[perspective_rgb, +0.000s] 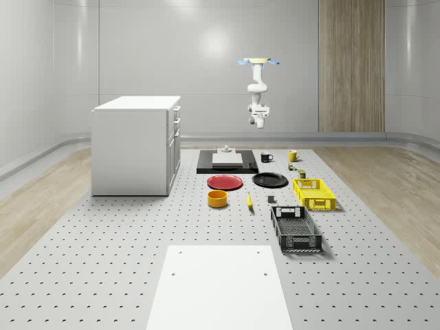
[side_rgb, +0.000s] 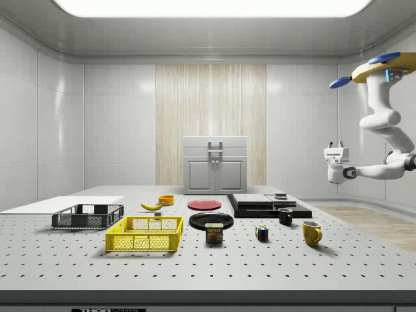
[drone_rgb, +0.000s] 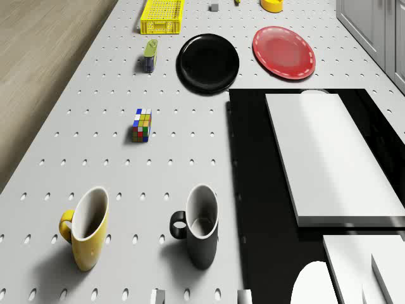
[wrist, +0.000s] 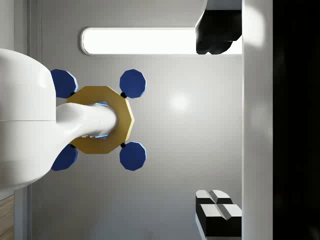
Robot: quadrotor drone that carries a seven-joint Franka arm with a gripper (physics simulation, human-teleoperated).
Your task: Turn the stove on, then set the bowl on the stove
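The tool (side_rgb: 334, 147) is released: in the wrist view its two fingers (wrist: 218, 31) stand wide apart with nothing between them, and it points up toward the drone (wrist: 100, 120) and the ceiling light rather than down at the counter (perspective_rgb: 103, 275). It hangs in the air on the bent arm, well above the counter's far end. The drone (perspective_rgb: 258, 62) hovers higher up over that same end, with the black mug (drone_rgb: 201, 225), the yellow mug (drone_rgb: 87, 227) and the stove (drone_rgb: 253, 190) below its camera.

By my reading, nothing of the task is done yet. The tool is well apart from the stove (perspective_rgb: 206, 167), and no glow or other sign shows that it is on. The orange bowl (perspective_rgb: 218, 199) sits on the counter just beside the red plate (perspective_rgb: 225, 182), on the plate's near side in the whole-scene view, clear of the stove. Both steps are left: the switching, then carrying the bowl over.

The stove's switch is hard to make out; a small raised part (perspective_rgb: 224, 148) at its far side may be it, but I cannot tell. A white slab (drone_rgb: 329, 158) covers much of the stove top. In the drone view the bowl (drone_rgb: 272, 5) is cut off by the frame.
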